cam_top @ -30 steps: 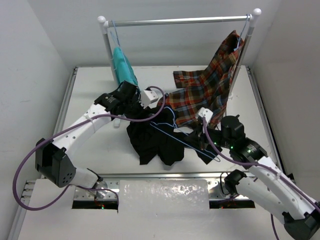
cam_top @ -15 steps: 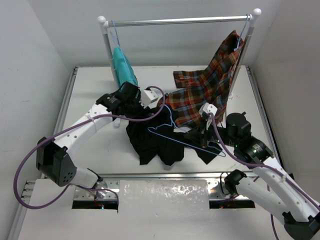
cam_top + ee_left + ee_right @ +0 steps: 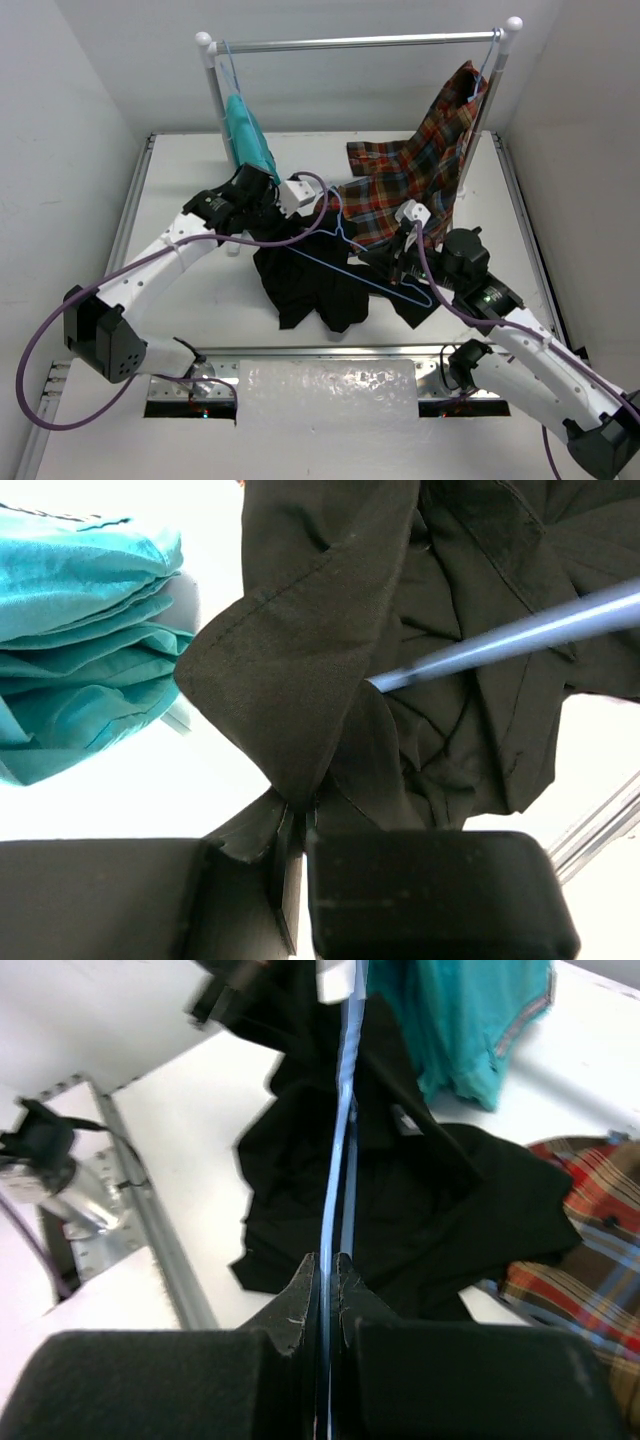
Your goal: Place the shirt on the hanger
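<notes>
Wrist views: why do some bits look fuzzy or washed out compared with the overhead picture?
Left wrist: the hanger is a soft, out-of-focus streak, and the table glares to blank white. Right wrist: the hanger blurs close to the lens; the top-left corner is smeared. Top view: evenly lit and sharp, the shirt too dark to show folds.

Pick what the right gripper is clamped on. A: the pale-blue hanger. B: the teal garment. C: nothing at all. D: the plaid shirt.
A: in the right wrist view the right gripper is shut on the thin wire of the pale-blue hanger, which runs out over the black shirt.
</notes>
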Robot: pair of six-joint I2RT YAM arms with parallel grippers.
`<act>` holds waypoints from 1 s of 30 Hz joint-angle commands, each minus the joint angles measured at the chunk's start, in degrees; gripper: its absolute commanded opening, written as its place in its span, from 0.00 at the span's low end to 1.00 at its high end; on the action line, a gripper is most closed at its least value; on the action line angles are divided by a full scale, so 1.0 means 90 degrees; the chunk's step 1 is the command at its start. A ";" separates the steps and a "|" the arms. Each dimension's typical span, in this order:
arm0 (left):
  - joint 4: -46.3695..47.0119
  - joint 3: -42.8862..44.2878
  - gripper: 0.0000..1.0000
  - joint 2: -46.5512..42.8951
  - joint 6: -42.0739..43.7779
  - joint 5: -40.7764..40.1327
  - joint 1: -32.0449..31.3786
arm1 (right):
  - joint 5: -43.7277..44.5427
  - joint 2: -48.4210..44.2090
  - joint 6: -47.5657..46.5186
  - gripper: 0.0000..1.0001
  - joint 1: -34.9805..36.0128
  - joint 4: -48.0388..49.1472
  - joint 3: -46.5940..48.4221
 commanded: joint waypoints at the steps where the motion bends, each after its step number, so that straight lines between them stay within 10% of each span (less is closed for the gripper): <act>1: 0.0116 -0.0120 0.00 -0.0282 0.0024 0.0149 -0.0070 | 0.0528 -0.0023 -0.0158 0.00 -0.0023 0.0634 -0.0118; 14: 0.0789 -0.0325 0.00 -0.0136 -0.0687 0.1369 -0.0167 | 0.0314 0.0797 0.0720 0.00 -0.0003 0.4322 -0.2109; 30: 0.0322 -0.0648 0.08 0.0235 -0.0114 0.1419 -0.1309 | 0.0188 0.2047 0.0780 0.00 -0.0003 0.6083 -0.2901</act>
